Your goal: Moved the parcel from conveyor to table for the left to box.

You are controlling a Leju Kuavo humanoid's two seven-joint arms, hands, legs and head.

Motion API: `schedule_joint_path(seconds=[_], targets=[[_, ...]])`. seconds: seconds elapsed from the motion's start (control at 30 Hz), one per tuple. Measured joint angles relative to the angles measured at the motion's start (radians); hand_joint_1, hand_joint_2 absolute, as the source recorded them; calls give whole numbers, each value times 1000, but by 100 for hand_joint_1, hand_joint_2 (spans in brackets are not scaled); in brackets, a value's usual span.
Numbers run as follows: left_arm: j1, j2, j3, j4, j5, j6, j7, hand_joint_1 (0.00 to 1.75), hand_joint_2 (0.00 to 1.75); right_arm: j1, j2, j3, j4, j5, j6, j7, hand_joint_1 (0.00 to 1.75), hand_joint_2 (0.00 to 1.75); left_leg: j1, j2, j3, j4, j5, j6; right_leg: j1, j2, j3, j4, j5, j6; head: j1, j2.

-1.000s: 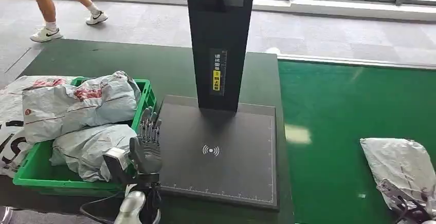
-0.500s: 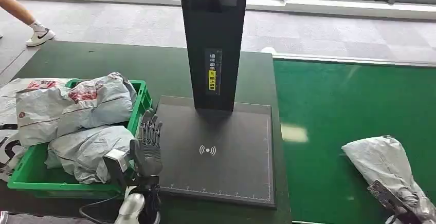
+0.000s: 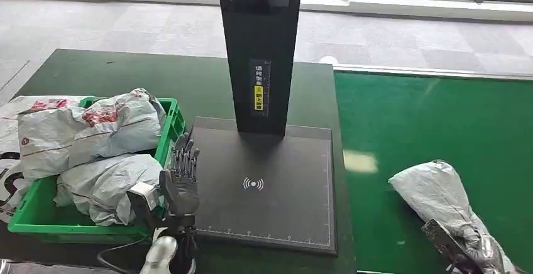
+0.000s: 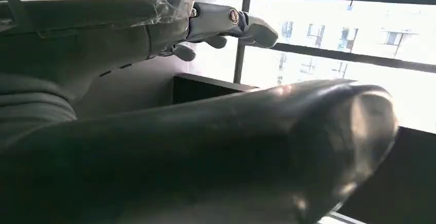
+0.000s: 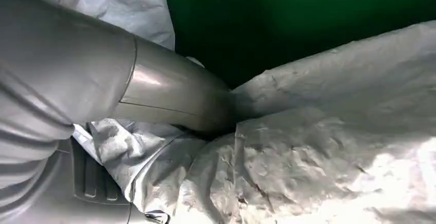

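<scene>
A crumpled grey parcel (image 3: pixel 434 192) hangs over the green conveyor (image 3: pixel 427 117) at the lower right, tilted on end. My right hand (image 3: pixel 468 252) grips its lower end. In the right wrist view the thumb (image 5: pixel 154 95) presses into the parcel's wrinkled plastic (image 5: pixel 334 147). My left hand (image 3: pixel 181 183) stands upright with straight fingers and holds nothing, between the green crate (image 3: pixel 175 120) and the scanner plate (image 3: pixel 264 186). The left wrist view has that hand's thumb (image 4: pixel 205 147) close up, with its fingers (image 4: pixel 226 21) stretched out beyond it.
Several grey parcels (image 3: pixel 94 129) are heaped in the green crate on the dark green table (image 3: pixel 126 73). A tall black post (image 3: pixel 261 48) rises from the back of the scanner plate. More grey bags (image 3: pixel 12 161) lie left of the crate.
My right hand has carried the parcel leftward over the conveyor and it now stands more on end. The left hand has held still. A person walking at the far left has gone.
</scene>
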Motion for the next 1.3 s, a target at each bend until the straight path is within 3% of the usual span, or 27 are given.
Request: schedule_joint_path(seconds=[0.63,1.3], targets=[[3,0,0,-2,1,-1,0,0,0,9,47,36,-54,-48,-95,-6,175,175,-3,-4,-4,0,1,1,-3,-3,-3,1,0,0,0,0],[-10,-2,0,21,13,0,-2,0,0,63,129,116,-297,-228,-431,-106,175,175,-5,-4,-5,0,1,1,-5,-3,-5,3,-2,0,0,0]])
